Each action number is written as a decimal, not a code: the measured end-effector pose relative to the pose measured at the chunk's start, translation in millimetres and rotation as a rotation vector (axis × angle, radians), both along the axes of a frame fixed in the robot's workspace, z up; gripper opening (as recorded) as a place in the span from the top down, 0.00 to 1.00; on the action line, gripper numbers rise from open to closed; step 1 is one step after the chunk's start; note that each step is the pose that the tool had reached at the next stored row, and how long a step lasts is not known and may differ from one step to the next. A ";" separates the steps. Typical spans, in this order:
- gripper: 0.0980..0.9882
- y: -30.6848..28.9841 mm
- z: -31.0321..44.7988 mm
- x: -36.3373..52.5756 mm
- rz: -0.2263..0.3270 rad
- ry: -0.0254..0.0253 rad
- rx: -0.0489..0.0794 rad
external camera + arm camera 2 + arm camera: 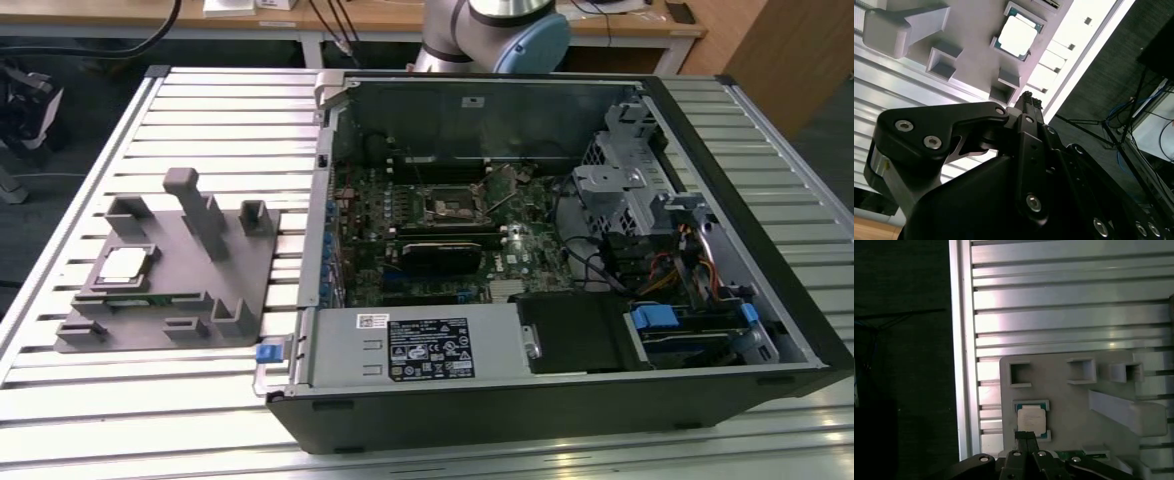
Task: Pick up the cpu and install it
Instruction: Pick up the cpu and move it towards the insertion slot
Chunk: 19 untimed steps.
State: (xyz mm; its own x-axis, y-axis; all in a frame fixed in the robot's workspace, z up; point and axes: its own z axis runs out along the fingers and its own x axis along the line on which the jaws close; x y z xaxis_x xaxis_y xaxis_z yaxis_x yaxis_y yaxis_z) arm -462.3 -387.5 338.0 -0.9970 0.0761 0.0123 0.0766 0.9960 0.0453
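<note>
On grey fixture (pixel 180 272), cpu (pixel 123 265), print illegible.

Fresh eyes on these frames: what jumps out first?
The open computer case dominates the exterior view's right, with its black motherboard socket near the middle. At that view's left, the silvery cpu lies in a pocket of the grey fixture. In the first wrist view the pincer, shut and holding nothing, hangs close by the cpu.
</note>
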 end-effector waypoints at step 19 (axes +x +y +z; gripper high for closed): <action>0.99 -1.9 -20.3 1.6 0.048 0.0043 0.000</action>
State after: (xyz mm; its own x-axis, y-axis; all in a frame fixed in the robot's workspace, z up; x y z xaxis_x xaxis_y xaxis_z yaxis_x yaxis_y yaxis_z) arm -460.6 -389.4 317.7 -0.9995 0.0285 0.0166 0.0292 0.9986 0.0450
